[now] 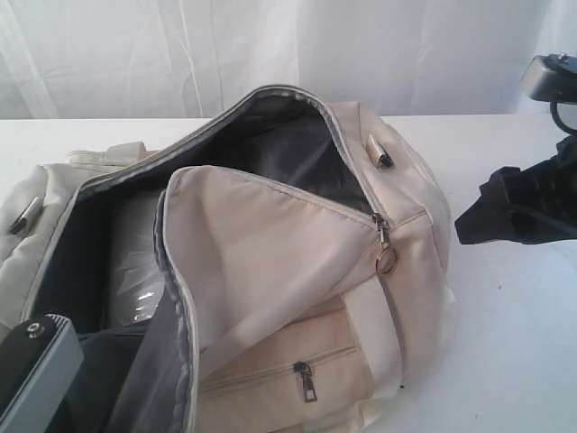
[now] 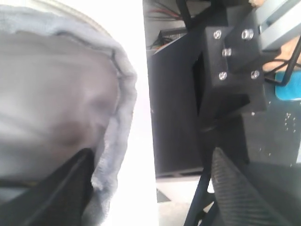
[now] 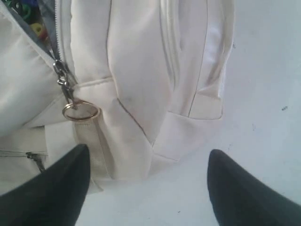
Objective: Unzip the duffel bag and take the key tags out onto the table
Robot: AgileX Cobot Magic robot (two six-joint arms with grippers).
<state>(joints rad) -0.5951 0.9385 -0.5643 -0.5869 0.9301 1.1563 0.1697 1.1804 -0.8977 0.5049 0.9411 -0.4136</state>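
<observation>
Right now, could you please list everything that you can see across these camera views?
bag: one, cream with dark grey lining, on the table, main zip open
zip ring: one, metal, at the main zip's end
key tags: number unclear, green and yellow showing, inside the bag
table: one, white, under the bag
curtain: white, behind the table
left gripper: black, open, at the bag's grey edge
right gripper: black, open, beside the bag's end

cream cloth duffel bag, shiny metal zip ring, smooth white table
</observation>
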